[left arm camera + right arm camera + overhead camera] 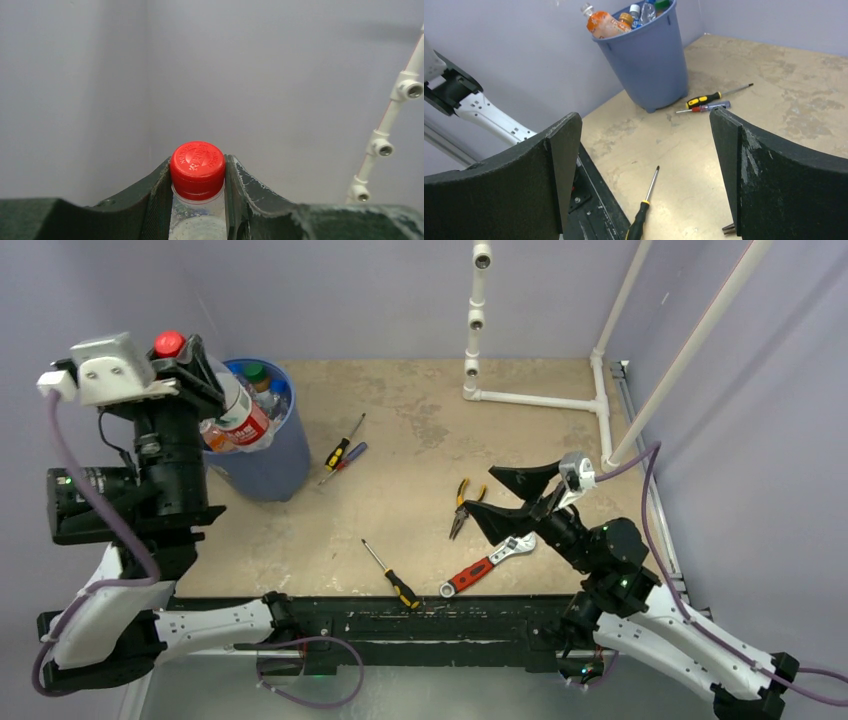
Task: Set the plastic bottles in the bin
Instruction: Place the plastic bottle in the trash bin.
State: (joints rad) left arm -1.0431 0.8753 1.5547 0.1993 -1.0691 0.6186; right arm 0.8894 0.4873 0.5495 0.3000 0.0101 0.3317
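A clear plastic bottle [243, 416] with a red cap [197, 169] and a red-and-white label hangs tilted over the left rim of the blue bin [268, 465]. My left gripper [186, 364] is shut on its neck, just under the cap, with one dark finger on each side. The bin [650, 65] holds several bottles [264, 383], among them an orange-filled one [602, 23] sticking up above the rim. My right gripper [484, 492] hangs open and empty over the table's right half, near the pliers and away from the bin. Nothing lies between its fingers [559, 165].
Tools lie on the tan tabletop: two screwdrivers [343, 453] beside the bin, pliers [462, 506], a red-handled wrench [486, 565] and a black-and-yellow screwdriver [392, 576] near the front edge. A white pipe frame [536, 398] stands at the back right. Walls close in on three sides.
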